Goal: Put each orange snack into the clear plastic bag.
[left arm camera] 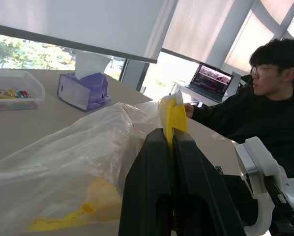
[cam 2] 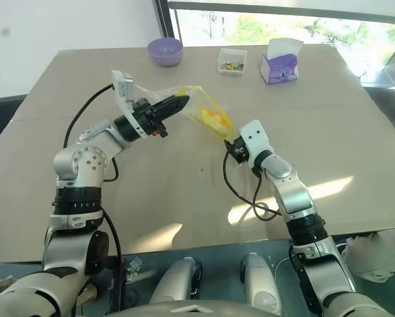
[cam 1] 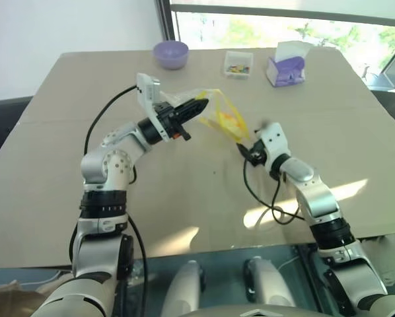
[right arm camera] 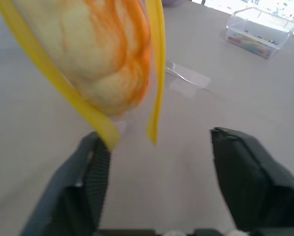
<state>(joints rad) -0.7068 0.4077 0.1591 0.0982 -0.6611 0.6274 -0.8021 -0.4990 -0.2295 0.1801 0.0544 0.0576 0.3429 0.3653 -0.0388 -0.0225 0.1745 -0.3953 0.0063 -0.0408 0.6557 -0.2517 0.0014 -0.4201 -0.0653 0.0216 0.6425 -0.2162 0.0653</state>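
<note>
The clear plastic bag [cam 1: 218,113] hangs above the table, held up by its yellow zip strip [left arm camera: 172,114]. My left gripper [cam 1: 199,105] is shut on that strip. An orange snack [right arm camera: 105,49] sits inside the bag, seen through the open mouth between the two yellow strips. My right gripper [right arm camera: 154,140] is just below the bag's lower end, jaws apart and nothing between them. One yellow strip hangs close to one of its fingers [right arm camera: 90,167]. From the head views the right gripper [cam 2: 234,148] is right under the bag's hanging corner.
A purple bowl [cam 1: 170,53], a small clear box of multicoloured bits [cam 1: 238,63] and a purple tissue box [cam 1: 287,66] stand along the table's far edge. A person [left arm camera: 270,113] sits by a laptop [left arm camera: 213,78] beyond the table.
</note>
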